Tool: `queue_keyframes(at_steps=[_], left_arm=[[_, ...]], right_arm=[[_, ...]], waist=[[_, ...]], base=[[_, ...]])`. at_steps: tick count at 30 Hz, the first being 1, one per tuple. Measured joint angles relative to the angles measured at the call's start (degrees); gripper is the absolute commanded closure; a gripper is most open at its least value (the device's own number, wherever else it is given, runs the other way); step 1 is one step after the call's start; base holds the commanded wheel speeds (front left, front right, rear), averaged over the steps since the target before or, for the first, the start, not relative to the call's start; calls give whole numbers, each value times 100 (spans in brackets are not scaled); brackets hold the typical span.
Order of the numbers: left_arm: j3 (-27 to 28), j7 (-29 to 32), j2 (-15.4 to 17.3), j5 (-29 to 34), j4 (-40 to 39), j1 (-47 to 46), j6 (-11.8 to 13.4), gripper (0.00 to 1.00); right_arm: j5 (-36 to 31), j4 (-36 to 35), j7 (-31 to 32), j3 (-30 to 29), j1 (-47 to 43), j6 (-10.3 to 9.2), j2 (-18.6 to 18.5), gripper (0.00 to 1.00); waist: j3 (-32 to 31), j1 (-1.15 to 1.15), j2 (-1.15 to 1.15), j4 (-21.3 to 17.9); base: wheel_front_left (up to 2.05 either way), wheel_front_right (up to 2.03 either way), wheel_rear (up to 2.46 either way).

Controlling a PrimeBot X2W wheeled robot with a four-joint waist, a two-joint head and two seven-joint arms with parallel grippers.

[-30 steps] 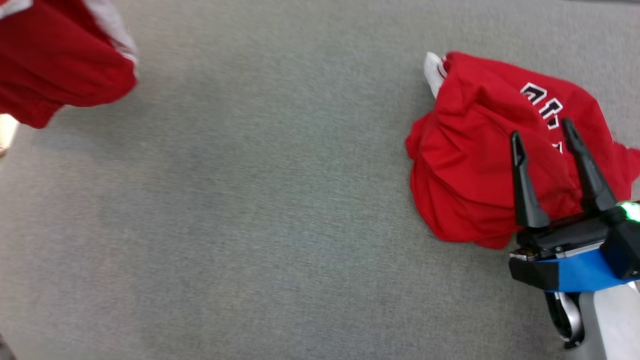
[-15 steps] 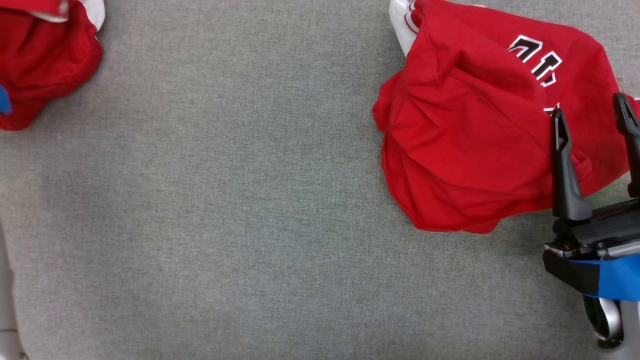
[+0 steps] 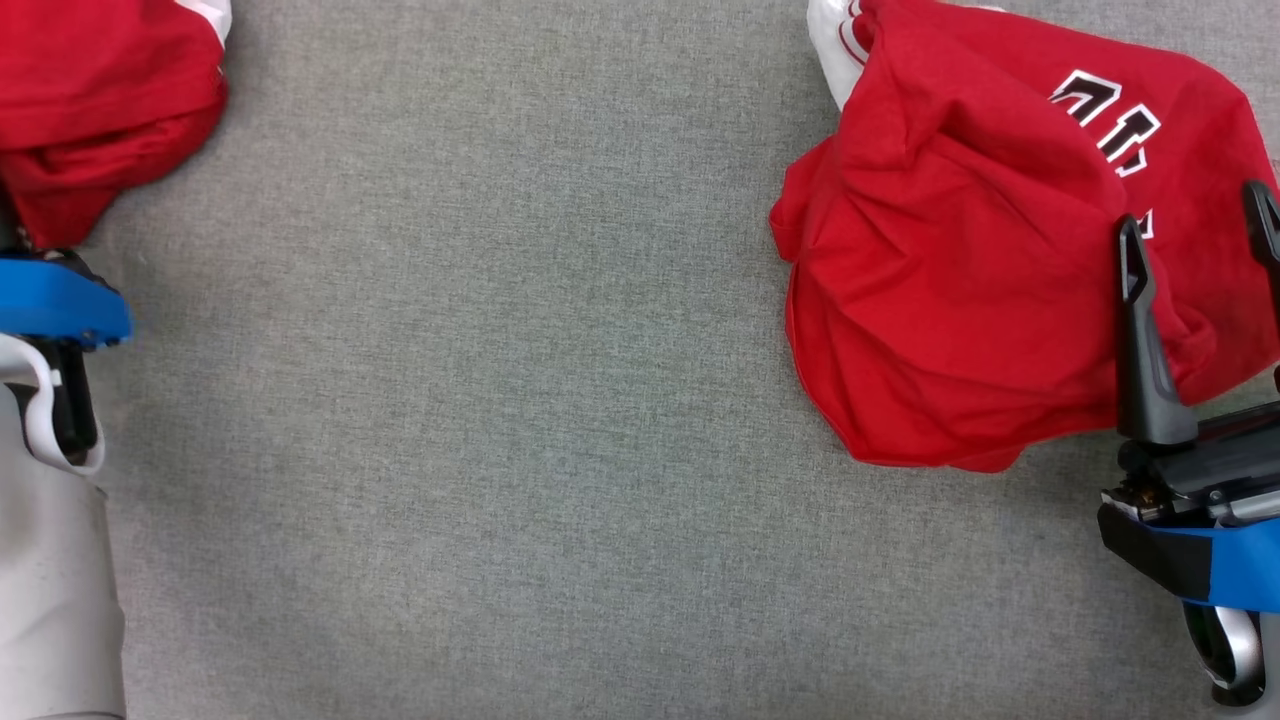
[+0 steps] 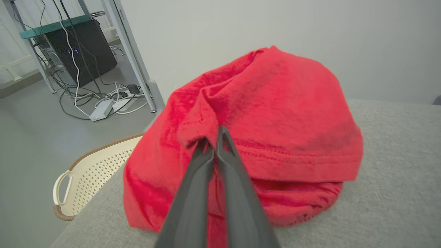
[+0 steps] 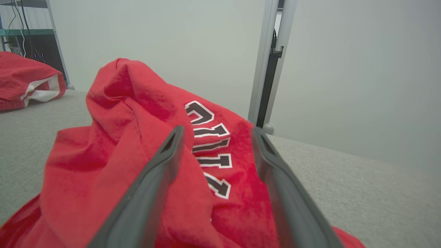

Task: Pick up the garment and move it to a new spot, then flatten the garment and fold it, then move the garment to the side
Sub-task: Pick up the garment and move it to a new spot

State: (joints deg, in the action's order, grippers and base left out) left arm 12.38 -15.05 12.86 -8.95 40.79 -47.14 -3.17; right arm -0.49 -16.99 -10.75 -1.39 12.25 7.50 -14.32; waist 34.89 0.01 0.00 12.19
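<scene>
A crumpled red garment (image 3: 100, 90) with white trim lies at the far left of the grey table (image 3: 480, 400). My left gripper (image 4: 214, 139) is shut on a fold of it (image 4: 275, 113), near a stitched hem. In the head view the blue band of my left wrist (image 3: 50, 305) sits just below that heap. A second red garment (image 3: 960, 270) with black-and-white lettering lies bunched at the right. My right gripper (image 3: 1197, 215) hovers open over its near right part, fingers either side of the lettering (image 5: 210, 144), nothing between them. The first garment (image 5: 27, 82) lies beyond.
A cream perforated basket (image 4: 93, 168) stands on the floor beside the table's left edge. Past it are a computer tower (image 4: 79, 44), loose cables (image 4: 103, 100) and a metal frame leg (image 4: 134, 58). A grey post (image 5: 268, 62) rises behind the table's right side.
The head camera has shifted. My left forearm and blue wrist have come into view at the lower left, below the left garment. The right gripper stays open over the lettered garment.
</scene>
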Motion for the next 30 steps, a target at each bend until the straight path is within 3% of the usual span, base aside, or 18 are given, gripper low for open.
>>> queue_keyframes(at_steps=[11,18,30], left_arm=[[104,0,82,545,-1622,-119,101,0],[-188,-1,-143,668,-2487,-151,-93,0],[-916,0,-590,782,-2565,712,-271,0]], right_arm=[[27,211,-140,64,26,0,148,0],[83,706,-333,70,109,0,407,0],[242,1615,-437,125,181,1,865,0]], waist=[[-130,0,0,-152],[-379,-1,0,-469],[-1221,-2,0,-1229]], base=[[0,0,0],[0,0,0],[0,0,0]])
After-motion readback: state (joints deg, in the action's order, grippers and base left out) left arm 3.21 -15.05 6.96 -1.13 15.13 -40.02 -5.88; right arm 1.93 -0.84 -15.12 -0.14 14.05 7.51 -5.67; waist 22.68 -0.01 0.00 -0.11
